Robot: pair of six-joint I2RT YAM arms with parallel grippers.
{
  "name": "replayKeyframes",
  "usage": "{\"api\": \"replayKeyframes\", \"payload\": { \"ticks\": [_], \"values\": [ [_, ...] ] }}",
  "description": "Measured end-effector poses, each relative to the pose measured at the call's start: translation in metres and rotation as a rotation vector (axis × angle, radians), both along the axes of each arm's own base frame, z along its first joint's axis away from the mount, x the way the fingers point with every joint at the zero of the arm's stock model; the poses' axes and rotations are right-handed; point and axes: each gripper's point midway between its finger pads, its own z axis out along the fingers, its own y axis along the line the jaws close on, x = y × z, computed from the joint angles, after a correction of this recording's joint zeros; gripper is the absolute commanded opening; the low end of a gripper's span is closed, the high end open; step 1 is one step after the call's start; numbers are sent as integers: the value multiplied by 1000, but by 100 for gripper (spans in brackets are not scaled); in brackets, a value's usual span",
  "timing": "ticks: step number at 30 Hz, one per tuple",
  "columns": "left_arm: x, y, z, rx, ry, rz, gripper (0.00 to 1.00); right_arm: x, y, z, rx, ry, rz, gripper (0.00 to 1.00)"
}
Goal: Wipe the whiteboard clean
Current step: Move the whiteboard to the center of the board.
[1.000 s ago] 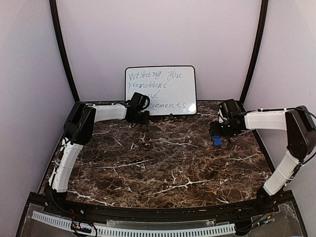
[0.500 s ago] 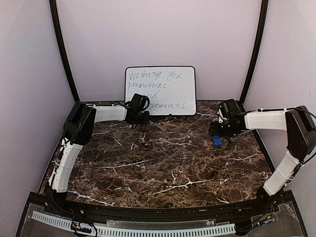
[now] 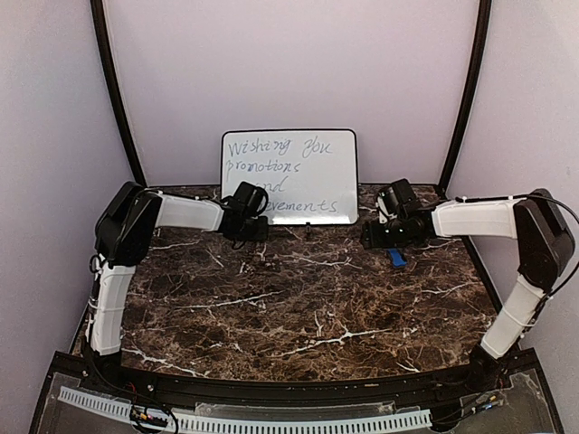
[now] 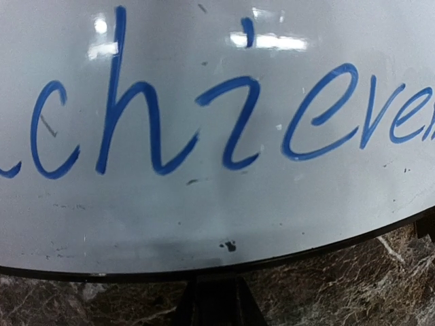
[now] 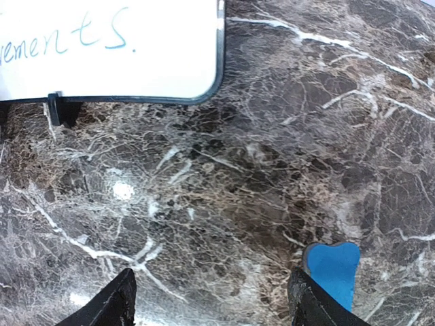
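Brown marble table [image 3: 298,307] under both my arms, white veins running all over it. Far left first: my left gripper [image 3: 257,224] is out at the back, nose right up at the lower left part of the board [image 3: 312,172]. Its camera is filled with white surface and big blue letters. The black frame curves along the bottom, and a black foot [image 4: 216,305] pokes out beneath onto the marble. From above the wrist hides my fingers, but those jaws are pinched nearly shut.

Centre back now: the board stands upright on its feet at the far edge of the table, in front of the wall [image 3: 289,63], with four lines of blue handwriting across it.

Over to the right: my right gripper [image 5: 211,309] hangs low over the table near the board's lower right corner, jaws spread wide, only bare marble between the two black tips. Furthest right, the blue eraser [image 5: 333,268] lies on the table just outside one fingertip.
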Motion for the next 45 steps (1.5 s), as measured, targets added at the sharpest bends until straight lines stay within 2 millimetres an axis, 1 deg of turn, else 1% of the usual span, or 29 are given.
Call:
{"api": "replayKeyframes", "payload": {
  "ticks": [6,10,15,22,26,31,32,34,37,38,42,43,45],
  "values": [
    [-22,1,-1,-10,30,17,0,0,32,2,17,-14,51,72],
    [-33,0,-1,-14,36,32,0,-2,49,1,24,-19,78,71],
    [-53,-2,-2,-14,52,38,0,-4,69,-1,28,-33,104,69],
    [-79,-13,-2,-16,67,26,0,-10,98,-4,27,-53,139,65],
    [-97,-18,-3,-25,83,16,0,-14,110,-6,23,-59,151,64],
    [-117,-21,-4,-40,104,6,0,-20,119,-6,20,-65,158,63],
    [-120,-22,-4,-41,107,5,1,-21,120,-6,19,-66,159,62],
    [-127,-23,-4,-43,113,2,7,-24,123,-6,17,-69,161,63],
    [-135,-28,-4,-47,118,-7,19,-29,128,-6,17,-72,164,62],
    [-138,-29,-4,-47,121,-12,20,-30,129,-7,17,-72,164,63],
    [-154,-39,-4,-63,149,-47,31,-37,130,-13,5,-66,167,62],
    [-158,-40,-3,-67,157,-56,37,-40,129,-15,0,-62,166,62],
    [-165,-40,-1,-72,167,-69,45,-43,127,-18,-7,-58,164,62]
  ]
}}
